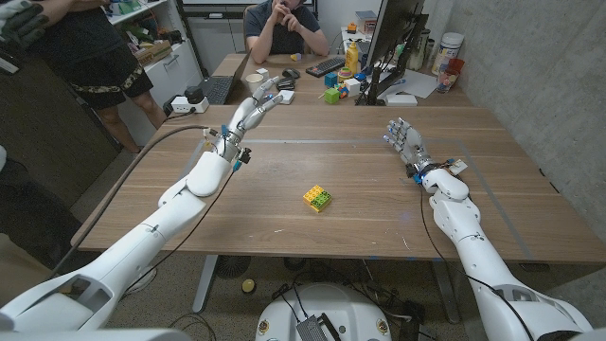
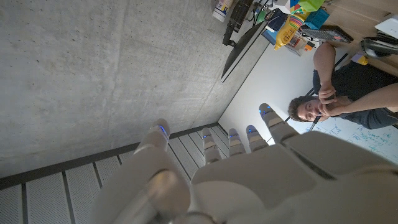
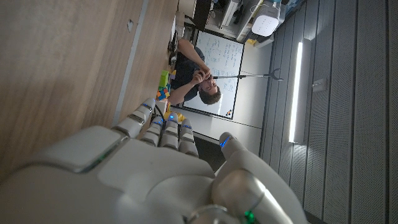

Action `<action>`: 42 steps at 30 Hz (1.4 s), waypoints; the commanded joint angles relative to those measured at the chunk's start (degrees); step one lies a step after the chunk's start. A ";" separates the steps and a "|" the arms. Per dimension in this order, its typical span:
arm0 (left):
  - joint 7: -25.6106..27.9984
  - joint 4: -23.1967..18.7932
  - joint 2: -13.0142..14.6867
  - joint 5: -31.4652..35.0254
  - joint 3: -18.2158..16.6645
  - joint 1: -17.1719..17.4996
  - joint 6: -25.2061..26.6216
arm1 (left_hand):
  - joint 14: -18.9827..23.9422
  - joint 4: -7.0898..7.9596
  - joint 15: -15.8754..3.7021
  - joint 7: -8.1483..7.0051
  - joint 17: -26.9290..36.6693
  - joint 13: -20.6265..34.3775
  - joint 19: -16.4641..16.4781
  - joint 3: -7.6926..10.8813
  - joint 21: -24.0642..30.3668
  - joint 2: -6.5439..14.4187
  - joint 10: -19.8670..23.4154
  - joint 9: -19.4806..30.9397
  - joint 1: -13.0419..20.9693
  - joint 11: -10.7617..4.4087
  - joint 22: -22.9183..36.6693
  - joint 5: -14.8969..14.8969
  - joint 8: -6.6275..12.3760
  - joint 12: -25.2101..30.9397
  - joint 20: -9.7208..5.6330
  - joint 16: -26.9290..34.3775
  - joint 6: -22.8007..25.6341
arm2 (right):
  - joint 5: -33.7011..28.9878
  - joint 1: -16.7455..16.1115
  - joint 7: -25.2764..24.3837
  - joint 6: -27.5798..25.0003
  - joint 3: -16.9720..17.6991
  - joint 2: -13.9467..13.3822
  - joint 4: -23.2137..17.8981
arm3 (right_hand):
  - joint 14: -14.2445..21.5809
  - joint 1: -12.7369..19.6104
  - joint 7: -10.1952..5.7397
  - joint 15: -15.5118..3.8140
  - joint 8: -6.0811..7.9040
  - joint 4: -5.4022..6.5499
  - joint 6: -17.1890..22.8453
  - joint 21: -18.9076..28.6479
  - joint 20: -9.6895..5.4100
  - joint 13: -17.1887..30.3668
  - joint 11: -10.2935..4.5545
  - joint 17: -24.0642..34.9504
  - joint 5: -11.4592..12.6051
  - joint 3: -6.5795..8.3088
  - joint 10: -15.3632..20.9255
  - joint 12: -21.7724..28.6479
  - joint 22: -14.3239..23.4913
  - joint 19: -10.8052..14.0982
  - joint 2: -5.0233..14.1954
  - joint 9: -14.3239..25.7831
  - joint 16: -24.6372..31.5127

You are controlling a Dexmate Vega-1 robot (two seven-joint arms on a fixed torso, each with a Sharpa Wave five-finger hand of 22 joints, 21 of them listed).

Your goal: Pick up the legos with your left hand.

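Legos: small yellow-and-green plastic block cluster (image 1: pixel 317 198) sits on the wooden worktop (image 1: pixel 360 227), about midway between the side edges and somewhat nearer the front edge, touched by neither hand. Left hand (image 1: pixel 254 111) is raised near the far left part of the worktop, fingers (image 2: pixel 238 140) extended and apart, grasping nothing. Right hand (image 1: pixel 402 140) is near the far right part, fingers (image 3: pixel 163 127) straight, released, well apart from the legos. A seated person (image 1: pixel 284 26) is behind the worktop's far edge.
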 commanded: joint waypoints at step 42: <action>-14.40 0.02 0.19 14.98 8.01 -12.59 -12.95 | 0.52 -3.57 -1.90 -0.59 0.11 0.24 4.27 -1.97 -0.19 -3.17 0.41 0.50 7.45 -1.78 -0.05 5.18 -0.40 -0.22 -0.99 0.13 0.44 | -0.74 -0.11 -0.75 0.76 -0.41 -0.49 -0.91 | -0.17 -0.64 -0.04 -0.15 0.50 0.22 0.61 0.19 -0.20 0.27 0.00 0.11 0.31 0.09 0.34 0.32 0.32 0.19 2.01 0.23 0.42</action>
